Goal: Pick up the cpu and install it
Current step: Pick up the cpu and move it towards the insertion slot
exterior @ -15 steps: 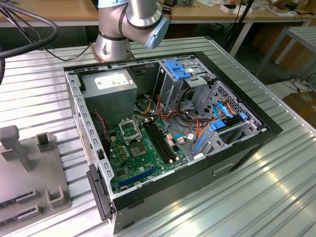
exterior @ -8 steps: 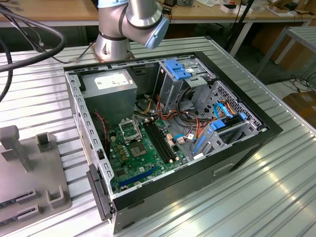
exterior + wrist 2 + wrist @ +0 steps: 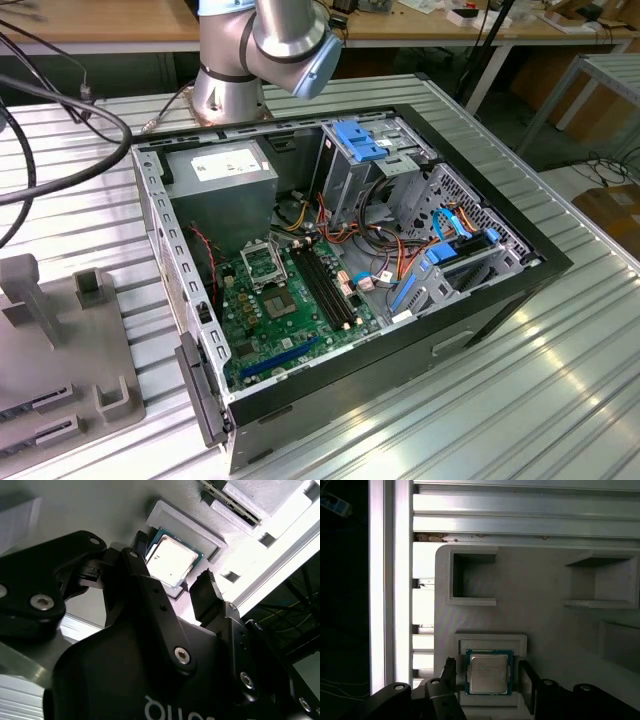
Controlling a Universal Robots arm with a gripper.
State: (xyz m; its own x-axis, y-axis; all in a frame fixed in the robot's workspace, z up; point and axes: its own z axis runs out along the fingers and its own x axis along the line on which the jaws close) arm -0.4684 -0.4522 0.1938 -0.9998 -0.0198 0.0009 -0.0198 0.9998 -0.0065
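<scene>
Hovering gripper (image 3: 487, 676): you held it wide, one finger just beside each side of the cpu (image 3: 489, 672).
Cpu: lay flat, metal face up, in its grey holder (image 3: 490, 641).

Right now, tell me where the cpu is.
In the first wrist view the cpu lies flat in a raised grey holder on the grey plate, between the fingers of the open claw.

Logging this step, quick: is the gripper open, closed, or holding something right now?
Gripper: open, straddling the cpu, not clamped on it.
</scene>
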